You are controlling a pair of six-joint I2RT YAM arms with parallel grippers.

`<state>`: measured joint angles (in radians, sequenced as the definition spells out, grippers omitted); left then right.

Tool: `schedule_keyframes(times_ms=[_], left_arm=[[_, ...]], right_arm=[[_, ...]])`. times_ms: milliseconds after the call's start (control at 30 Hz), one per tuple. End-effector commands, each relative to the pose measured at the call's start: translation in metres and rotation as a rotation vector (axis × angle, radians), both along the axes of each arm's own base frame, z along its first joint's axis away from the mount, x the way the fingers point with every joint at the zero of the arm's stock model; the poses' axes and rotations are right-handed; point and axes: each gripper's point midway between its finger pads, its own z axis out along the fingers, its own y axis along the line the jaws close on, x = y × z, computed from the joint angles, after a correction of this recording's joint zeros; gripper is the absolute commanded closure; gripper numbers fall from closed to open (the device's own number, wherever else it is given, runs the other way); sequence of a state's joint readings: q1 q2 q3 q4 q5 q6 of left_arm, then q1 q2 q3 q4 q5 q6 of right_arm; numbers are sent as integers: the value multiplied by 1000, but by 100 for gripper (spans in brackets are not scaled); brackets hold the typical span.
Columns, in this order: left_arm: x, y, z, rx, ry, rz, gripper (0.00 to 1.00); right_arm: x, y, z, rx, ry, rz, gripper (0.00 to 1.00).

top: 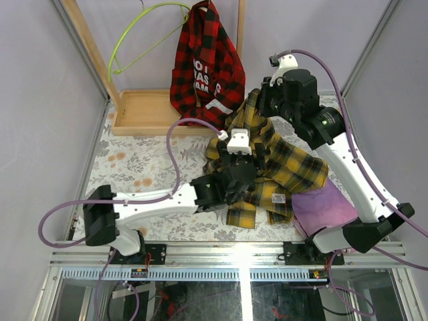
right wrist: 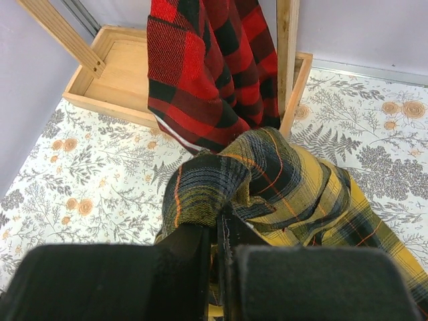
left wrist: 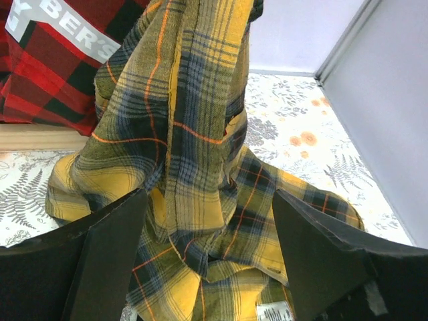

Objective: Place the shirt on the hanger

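Shirt [top: 287, 160] heaped mid-table, far end raised, pinched in right gripper [right wrist: 221, 224]. Left gripper [left wrist: 207, 257] spread wide at shirt's near-left side, holding nothing. Hanger [top: 127, 30] far left by rack [top: 87, 40], apart from shirt.

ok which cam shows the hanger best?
Top external. The hanger shows as green wire inside the wooden rack, left of the red shirt. Left wrist sees only the yellow shirt, red shirt and a bit of the rack; right wrist sees those plus more of the rack, no hanger.
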<state>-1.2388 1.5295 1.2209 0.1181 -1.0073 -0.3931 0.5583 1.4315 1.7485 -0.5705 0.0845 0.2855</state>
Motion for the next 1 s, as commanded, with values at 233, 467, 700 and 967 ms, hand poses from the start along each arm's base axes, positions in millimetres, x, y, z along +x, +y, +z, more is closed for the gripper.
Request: schedule_keyframes(times_ms=[233, 467, 700, 967], left_arm=[[52, 60, -32, 79, 95, 308, 28], [53, 88, -22, 66, 97, 319, 45], [51, 91, -20, 34, 121, 229, 75], [50, 97, 50, -28, 49, 84, 100]], right_arm=[[-19, -5, 37, 64, -89, 21, 100], [-21, -5, 29, 61, -73, 27, 100], [-22, 1, 17, 79, -45, 47, 100], [-31, -2, 61, 105, -177, 86, 100]])
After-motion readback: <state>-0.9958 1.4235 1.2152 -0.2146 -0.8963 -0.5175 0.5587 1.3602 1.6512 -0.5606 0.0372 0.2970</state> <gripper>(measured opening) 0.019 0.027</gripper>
